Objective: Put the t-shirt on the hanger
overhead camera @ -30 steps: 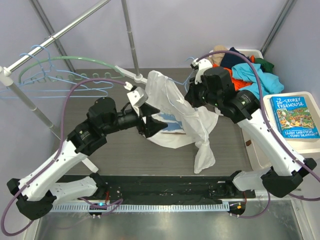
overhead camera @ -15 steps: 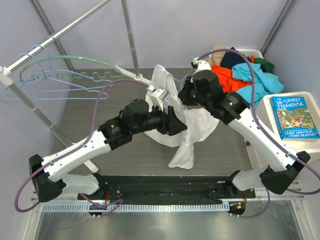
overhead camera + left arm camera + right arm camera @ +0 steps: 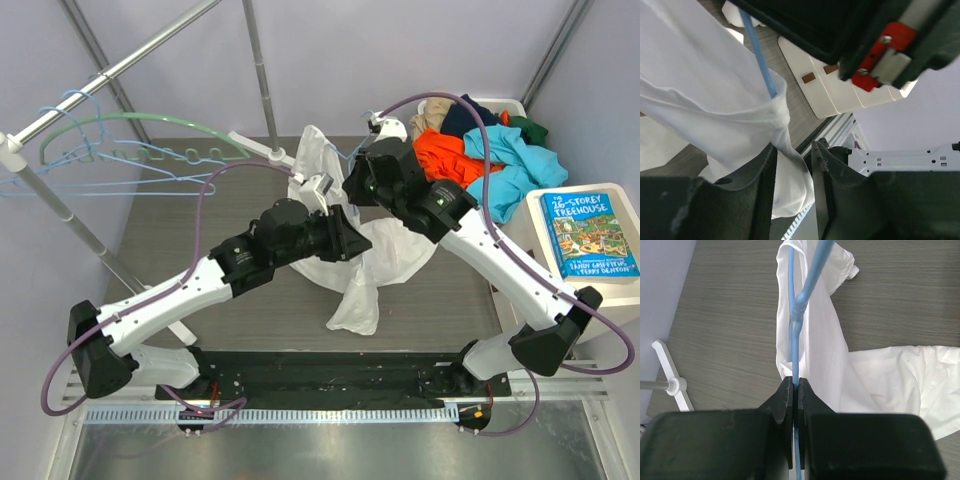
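The white t-shirt (image 3: 395, 250) lies partly on the table and partly lifted. One part is draped up over the light-blue wire hanger (image 3: 799, 310). My right gripper (image 3: 795, 385) is shut on the hanger's wire and holds it above the table; in the top view it (image 3: 358, 185) is at the shirt's upper part. My left gripper (image 3: 792, 150) has a taut fold of the t-shirt (image 3: 700, 100) between its fingers, right below the hanger's wire end (image 3: 758, 52). In the top view it (image 3: 352, 240) is over the shirt's middle.
A rail at the left carries several blue wire hangers (image 3: 120, 165) and a pale-green hanger (image 3: 150, 122). The rack's white foot (image 3: 275, 155) stands behind the shirt. A bin with orange and turquoise clothes (image 3: 480, 150) and a book (image 3: 590, 232) are at the right.
My left arm has swung right and its gripper is closing on the shirt's fold. The shirt's dangling end has shifted left. My right gripper has moved a little left with the hanger.
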`<move>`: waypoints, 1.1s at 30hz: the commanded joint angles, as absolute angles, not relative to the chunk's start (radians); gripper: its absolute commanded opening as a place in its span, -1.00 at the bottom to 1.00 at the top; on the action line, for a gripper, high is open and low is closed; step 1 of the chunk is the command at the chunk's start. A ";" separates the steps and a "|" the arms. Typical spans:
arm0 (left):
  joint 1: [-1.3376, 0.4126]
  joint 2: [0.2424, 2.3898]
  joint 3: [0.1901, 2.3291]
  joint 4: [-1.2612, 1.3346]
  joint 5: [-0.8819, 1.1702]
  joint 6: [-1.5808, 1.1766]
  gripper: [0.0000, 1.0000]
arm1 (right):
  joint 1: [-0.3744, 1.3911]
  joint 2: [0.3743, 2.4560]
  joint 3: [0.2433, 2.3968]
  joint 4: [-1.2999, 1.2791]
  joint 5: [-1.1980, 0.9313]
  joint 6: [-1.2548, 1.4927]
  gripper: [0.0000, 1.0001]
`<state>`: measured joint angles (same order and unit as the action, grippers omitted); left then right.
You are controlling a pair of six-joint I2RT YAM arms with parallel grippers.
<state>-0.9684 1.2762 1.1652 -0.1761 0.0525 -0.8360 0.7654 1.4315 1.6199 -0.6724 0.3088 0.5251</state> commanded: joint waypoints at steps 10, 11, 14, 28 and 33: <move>-0.841 1.255 1.175 -0.096 0.028 -0.992 -1.00 | 0.778 1.425 1.694 -0.515 0.267 0.468 -0.27; -0.825 1.255 1.184 -0.101 0.029 -0.992 -1.00 | 0.778 1.416 1.690 -0.508 0.278 0.459 -0.18; -0.779 1.252 1.212 -0.081 0.029 -0.994 -1.00 | 0.776 1.396 1.680 -0.497 0.310 0.411 0.50; -0.684 1.250 1.361 -0.095 -0.060 -0.934 -1.00 | 0.732 1.221 1.612 -0.479 0.413 0.210 0.99; -0.693 1.189 1.304 -0.103 -0.031 -0.867 -1.00 | 0.628 1.186 1.592 -0.486 0.252 0.228 0.76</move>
